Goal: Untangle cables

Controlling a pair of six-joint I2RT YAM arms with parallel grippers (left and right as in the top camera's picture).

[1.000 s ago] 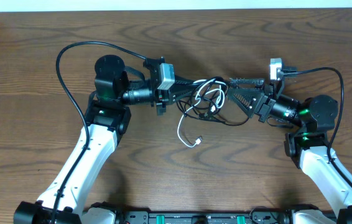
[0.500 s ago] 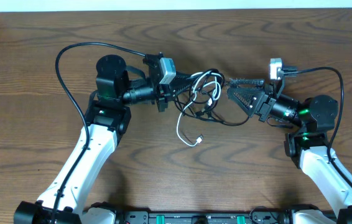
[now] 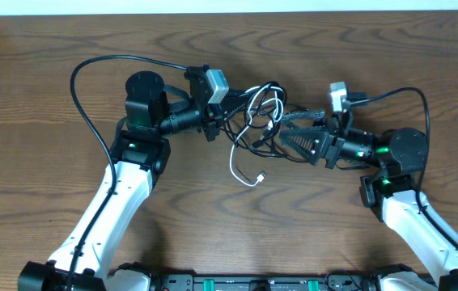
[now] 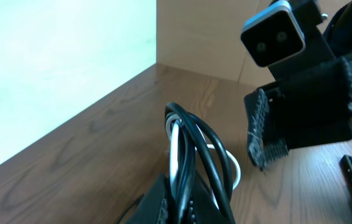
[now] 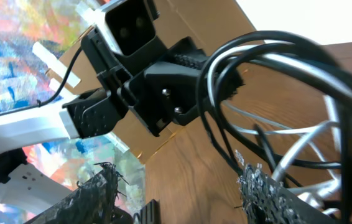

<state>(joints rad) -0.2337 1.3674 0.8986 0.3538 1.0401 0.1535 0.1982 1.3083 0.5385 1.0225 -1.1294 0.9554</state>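
A tangle of black and white cables (image 3: 263,121) hangs between my two grippers above the wooden table (image 3: 51,97). My left gripper (image 3: 224,114) is shut on the left side of the bundle; in the left wrist view the fingers (image 4: 182,202) clamp black and white strands (image 4: 191,149). My right gripper (image 3: 292,135) is open, its fingers spread at the right edge of the tangle. In the right wrist view the open jaws (image 5: 182,193) sit below the cable loops (image 5: 269,68), with no strand between them. A loose white cable end (image 3: 259,179) lies on the table below.
The left arm's own black cable (image 3: 91,69) loops over the table at the back left. The right arm's cable (image 3: 411,97) arcs at the back right. The table's far edge meets a white wall (image 3: 229,6).
My right gripper has moved left into the right side of the tangle. My left gripper has shifted slightly back, still holding the cables, and the loops have bunched up.
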